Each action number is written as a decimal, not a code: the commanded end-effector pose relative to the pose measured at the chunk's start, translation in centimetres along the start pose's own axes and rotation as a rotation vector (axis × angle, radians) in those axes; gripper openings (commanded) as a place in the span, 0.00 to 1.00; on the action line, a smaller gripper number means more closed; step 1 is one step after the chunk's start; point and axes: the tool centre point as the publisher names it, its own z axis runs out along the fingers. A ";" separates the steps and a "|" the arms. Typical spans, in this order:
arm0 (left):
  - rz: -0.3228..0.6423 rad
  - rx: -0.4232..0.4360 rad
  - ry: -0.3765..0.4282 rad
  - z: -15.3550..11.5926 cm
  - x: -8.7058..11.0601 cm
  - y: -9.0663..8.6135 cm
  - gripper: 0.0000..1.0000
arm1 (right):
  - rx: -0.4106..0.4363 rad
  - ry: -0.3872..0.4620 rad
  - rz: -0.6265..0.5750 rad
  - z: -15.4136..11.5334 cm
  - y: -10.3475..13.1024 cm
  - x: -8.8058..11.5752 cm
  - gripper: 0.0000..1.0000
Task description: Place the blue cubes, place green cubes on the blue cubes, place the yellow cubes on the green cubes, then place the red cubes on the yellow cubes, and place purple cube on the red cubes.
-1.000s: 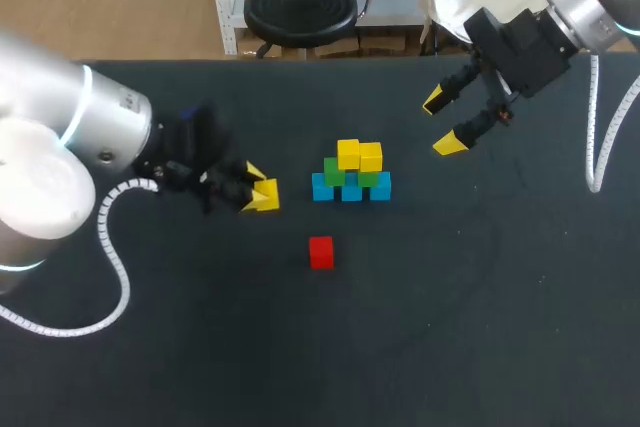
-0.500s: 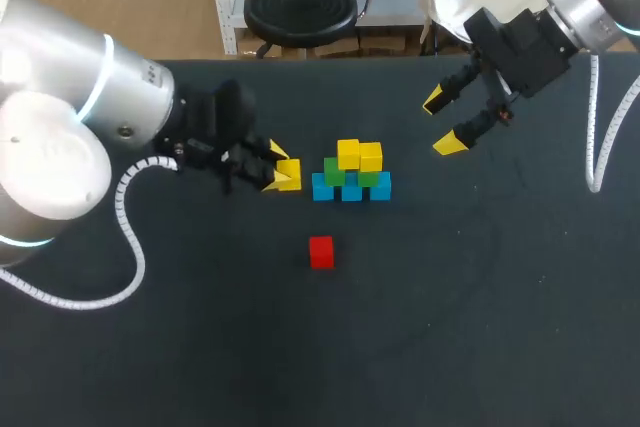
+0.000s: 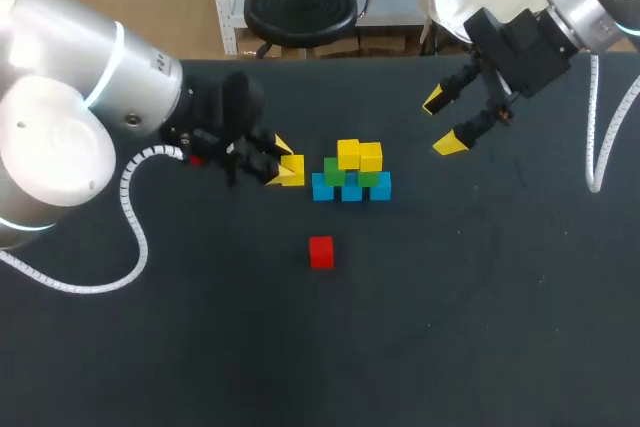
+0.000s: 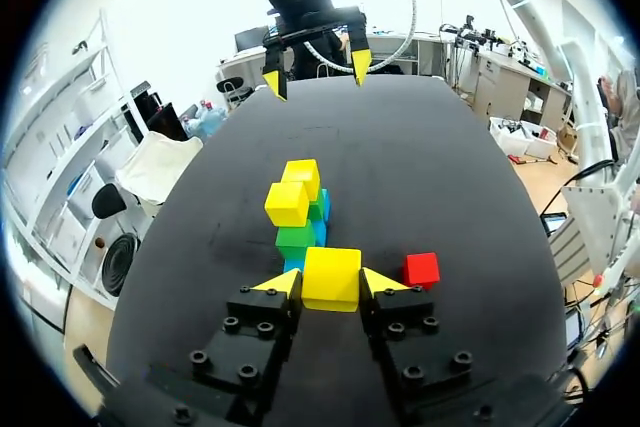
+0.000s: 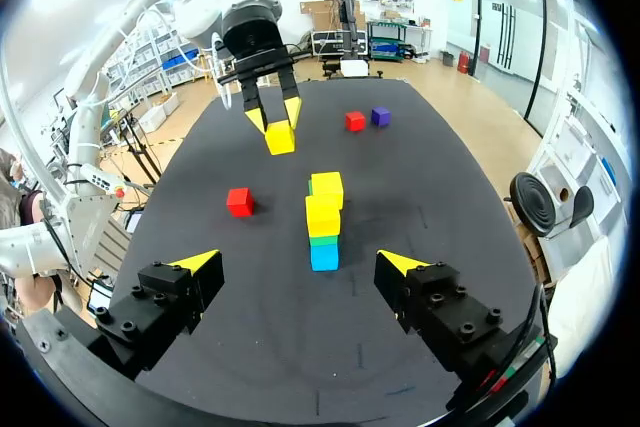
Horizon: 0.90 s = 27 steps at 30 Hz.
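1. Our left gripper (image 3: pixel 287 171) is clamped on a yellow cube (image 4: pixel 332 277), smooth-faced and square-edged, with one yellow fingertip pressed to each side.
2. The held cube sits just beside the end of the stack (image 3: pixel 351 173), over the matte black table (image 3: pixel 480 297).
3. The stack is a row of three blue cubes (image 3: pixel 351 190), with green cubes (image 3: pixel 334 170) on them and two yellow cubes (image 3: pixel 359 155) on top.
4. A loose red cube (image 3: pixel 321 252) lies on the table near the stack.
5. Our right gripper (image 3: pixel 442 123) has its fingers spread and holds nothing, well apart from the stack.
6. From the right wrist we see a second red cube (image 5: pixel 354 120) and a purple cube (image 5: pixel 380 116) side by side, beyond the left gripper.
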 end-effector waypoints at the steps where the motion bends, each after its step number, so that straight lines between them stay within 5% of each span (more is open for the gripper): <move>1: 0.000 0.002 0.003 0.0 0.0 0.1 0.00 | 0.001 0.000 0.000 0.0 0.0 0.0 1.00; 12: 0.039 -0.014 0.008 0.8 -3.6 3.0 0.00 | 0.001 0.000 0.000 0.0 0.0 0.0 1.00; 27: -0.034 -0.038 0.045 2.5 -2.8 4.1 0.00 | 0.001 0.000 0.000 0.0 0.0 0.0 1.00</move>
